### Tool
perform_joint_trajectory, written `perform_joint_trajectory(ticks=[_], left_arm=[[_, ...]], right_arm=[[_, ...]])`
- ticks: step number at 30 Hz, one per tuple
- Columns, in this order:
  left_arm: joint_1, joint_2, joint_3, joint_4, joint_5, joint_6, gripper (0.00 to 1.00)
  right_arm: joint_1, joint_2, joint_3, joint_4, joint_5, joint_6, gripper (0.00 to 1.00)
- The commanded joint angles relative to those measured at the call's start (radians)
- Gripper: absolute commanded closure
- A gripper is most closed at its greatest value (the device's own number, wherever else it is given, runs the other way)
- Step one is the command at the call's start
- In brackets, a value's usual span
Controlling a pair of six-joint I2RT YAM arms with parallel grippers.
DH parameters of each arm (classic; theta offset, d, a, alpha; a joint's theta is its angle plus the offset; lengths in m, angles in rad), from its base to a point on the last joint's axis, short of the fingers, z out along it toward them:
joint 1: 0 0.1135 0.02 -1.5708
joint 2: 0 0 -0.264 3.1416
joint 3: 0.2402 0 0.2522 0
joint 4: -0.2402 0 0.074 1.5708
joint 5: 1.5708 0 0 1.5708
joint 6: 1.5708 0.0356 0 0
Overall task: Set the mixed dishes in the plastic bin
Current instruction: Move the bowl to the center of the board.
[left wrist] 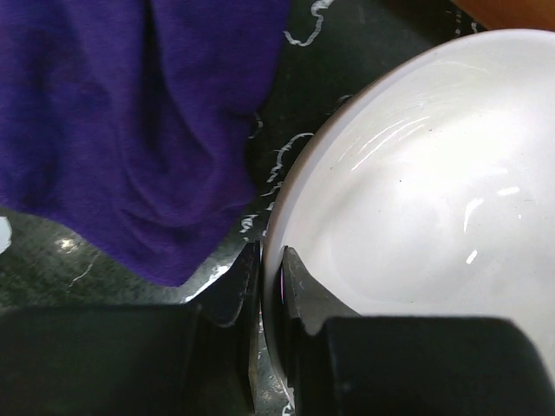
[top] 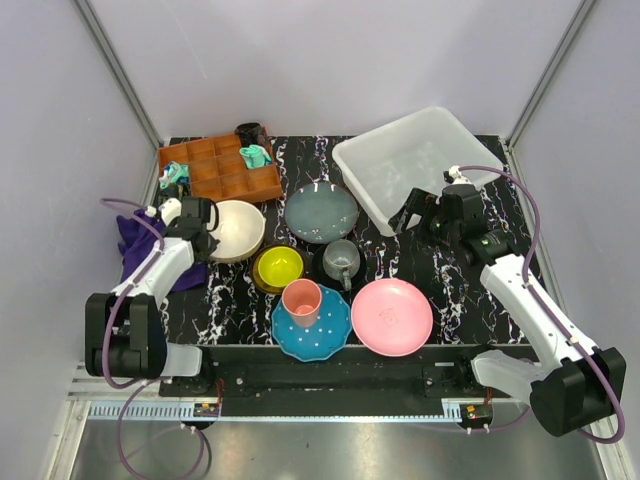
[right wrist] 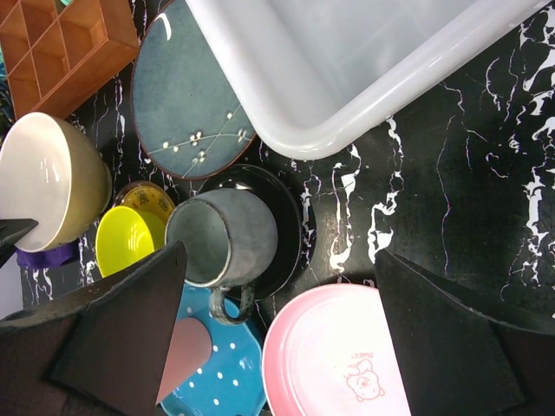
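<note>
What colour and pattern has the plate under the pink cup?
Blue with white dots; top view shows the plate best.

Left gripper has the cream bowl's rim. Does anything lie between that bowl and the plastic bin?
Only the grey-blue plate, flat on the table between the cream bowl and the plastic bin; a lifted bowl should clear it. The right gripper hovers at the bin's near side.

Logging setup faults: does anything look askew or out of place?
The translucent white plastic bin sits skewed to the edges of the black marbled table, far right; a purple cloth lies bunched at the left edge. No spills or damage visible.
</note>
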Motion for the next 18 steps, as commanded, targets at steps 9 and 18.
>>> perform_joint_trajectory(ticks=[9, 18], left_arm=[[0.072, -0.109, -0.061, -0.02, -0.055, -0.008, 0.83], [0.086, -0.135, -0.084, -0.006, -0.022, 0.01, 0.47]], right_arm=[[0.008, -0.032, -0.008, 0.038, -0.035, 0.011, 0.0], [0.008, -0.041, -0.009, 0.038, -0.03, 0.01, 0.0]])
